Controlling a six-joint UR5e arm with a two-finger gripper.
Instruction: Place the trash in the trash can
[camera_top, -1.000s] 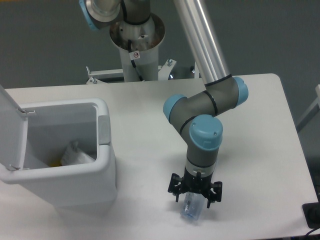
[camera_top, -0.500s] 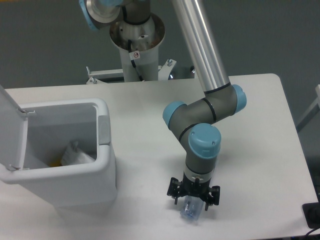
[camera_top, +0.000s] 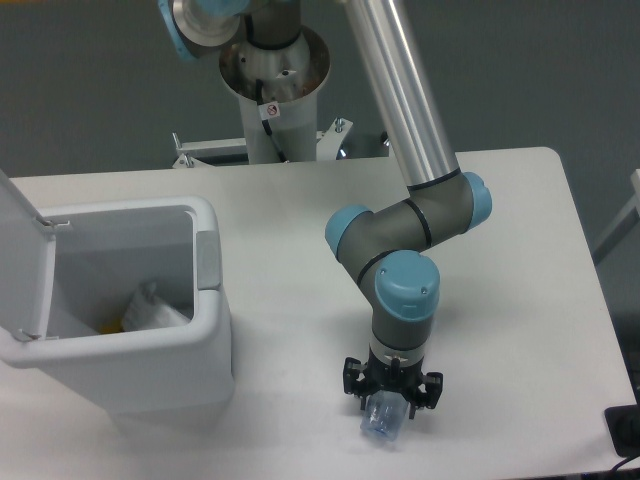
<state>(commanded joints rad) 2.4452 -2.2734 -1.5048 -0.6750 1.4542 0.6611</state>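
Observation:
The clear bluish plastic bottle (camera_top: 382, 421) lies on the white table near the front edge, its end pointing at the camera. My gripper (camera_top: 391, 398) points straight down over it, with its jaws on either side of the bottle's upper part and drawn in against it. The fingertips are visible on either side of the bottle. The big white trash can (camera_top: 205, 300) stands at the left with its lid (camera_top: 15, 255) swung open. The whitish plastic packet (camera_top: 152, 308) lies inside it.
The table (camera_top: 520, 260) edge runs close in front of the bottle. The arm's base column (camera_top: 272, 100) stands behind the table. A dark object (camera_top: 625, 430) sits at the right edge of the view.
My gripper has come down a little over the bottle and its jaws have drawn inward. The bottle and the trash can have not moved.

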